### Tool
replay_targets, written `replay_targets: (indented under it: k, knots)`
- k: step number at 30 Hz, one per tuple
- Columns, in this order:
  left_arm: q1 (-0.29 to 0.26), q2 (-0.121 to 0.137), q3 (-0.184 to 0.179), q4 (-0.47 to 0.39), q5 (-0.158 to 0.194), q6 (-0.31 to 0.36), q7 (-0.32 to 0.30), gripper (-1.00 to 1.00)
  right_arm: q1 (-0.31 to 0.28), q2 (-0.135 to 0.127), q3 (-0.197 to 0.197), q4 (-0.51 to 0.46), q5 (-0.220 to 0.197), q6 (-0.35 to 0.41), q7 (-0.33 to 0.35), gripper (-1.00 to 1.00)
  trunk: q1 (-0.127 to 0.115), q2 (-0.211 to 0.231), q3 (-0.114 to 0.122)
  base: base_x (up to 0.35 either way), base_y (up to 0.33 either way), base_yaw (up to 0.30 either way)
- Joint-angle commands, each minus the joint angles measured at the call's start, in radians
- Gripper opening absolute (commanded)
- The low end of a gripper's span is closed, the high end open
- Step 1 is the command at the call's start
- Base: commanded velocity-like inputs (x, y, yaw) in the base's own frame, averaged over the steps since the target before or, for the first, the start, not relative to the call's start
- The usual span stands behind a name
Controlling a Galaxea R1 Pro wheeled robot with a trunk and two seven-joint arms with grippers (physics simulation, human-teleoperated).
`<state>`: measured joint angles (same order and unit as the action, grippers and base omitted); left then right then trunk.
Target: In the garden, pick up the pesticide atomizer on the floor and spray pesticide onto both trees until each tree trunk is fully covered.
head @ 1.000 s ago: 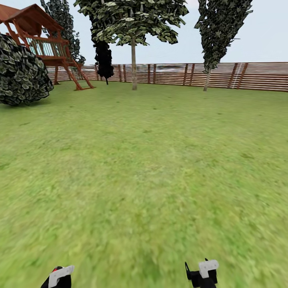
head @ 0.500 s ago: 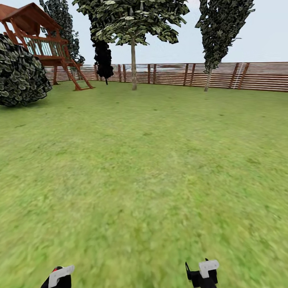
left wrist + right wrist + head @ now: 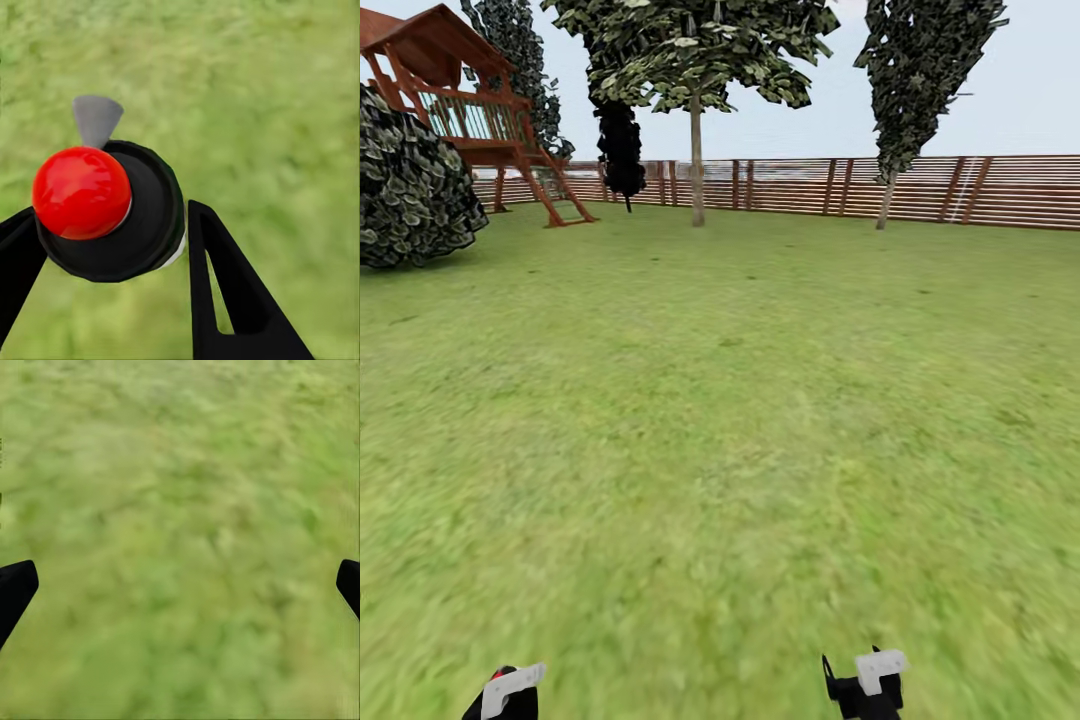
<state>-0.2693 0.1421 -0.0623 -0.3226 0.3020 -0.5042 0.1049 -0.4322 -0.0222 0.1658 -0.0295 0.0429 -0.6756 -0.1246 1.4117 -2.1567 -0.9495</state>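
In the left wrist view, the pesticide atomizer (image 3: 105, 214) sits between my left gripper's (image 3: 112, 221) black fingers (image 3: 225, 292), which are shut on it. It has a red ball top, a black cap and a grey nozzle. The same left gripper (image 3: 508, 693) pokes in at the head view's lower edge. My right gripper (image 3: 868, 682) stands open over bare grass, its fingertips (image 3: 16, 585) far apart. Far ahead on the lawn stands a tree with a straight bare tree trunk (image 3: 697, 165) and green leaves on top. A second tall tree (image 3: 887, 198) rises by the fence to its right.
The brown slat fence (image 3: 810, 186) rings the lawn at the back. A red wooden play tower (image 3: 470, 110) and a dark round bush (image 3: 410, 185) stand far left. A black-leaved tree (image 3: 622, 150) is beside the fence. Open grass (image 3: 720, 420) stretches ahead.
The whole head view has drifted slightly, so the trees and fence sit a little further right: the camera moved. Both grippers hold the same pose.
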Motion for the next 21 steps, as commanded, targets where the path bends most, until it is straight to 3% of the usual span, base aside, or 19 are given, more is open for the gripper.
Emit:
replay_targets:
  k: [1, 21]
  knots:
    - [-0.001, 0.001, -0.007, 0.0, 0.002, -0.003, 0.007, -1.0, 0.0, 0.0, 0.008, 0.0, 0.005, -0.001, -0.01, 1.0, 0.0, 0.0, -0.001, 0.34, 0.0, 0.12]
    - [-0.001, 0.001, -0.007, -0.001, 0.002, -0.004, 0.007, -1.0, 0.0, 0.001, 0.008, 0.0, 0.004, -0.001, -0.01, 1.0, 0.0, 0.0, -0.001, 0.34, 0.0, 0.006]
